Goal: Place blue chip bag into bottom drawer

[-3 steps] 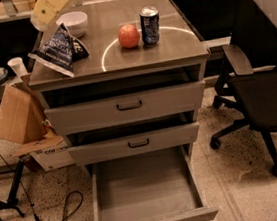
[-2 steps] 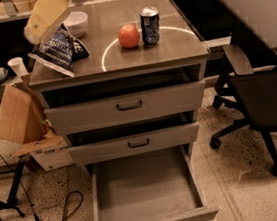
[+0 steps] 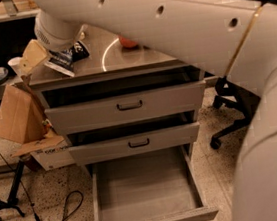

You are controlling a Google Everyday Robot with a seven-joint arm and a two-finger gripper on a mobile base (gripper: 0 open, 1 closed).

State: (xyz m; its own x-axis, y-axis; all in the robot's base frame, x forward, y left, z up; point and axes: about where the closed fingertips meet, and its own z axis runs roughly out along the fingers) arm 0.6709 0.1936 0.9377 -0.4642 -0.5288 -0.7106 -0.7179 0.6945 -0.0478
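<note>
The blue chip bag (image 3: 66,60) lies at the left front corner of the cabinet surface (image 3: 122,61), with the gripper (image 3: 33,56) just beside it; it is open and does not grip yet. The bag looks light, crumply and slippery, so it is better to pinch a flat sealed edge.

can make out only a corner of the blue chip bag (image 3: 64,61) under the arm (image 3: 167,18), beside the gripper (image 3: 32,57) at the cabinet top (image 3: 132,60) left edge. glimpses a sliver of red fruit (image 3: 128,43) and part of a chair (image 3: 225,102) behind that arm. loses part of the bottom drawer (image 3: 144,197) front to the lower edge.
</note>
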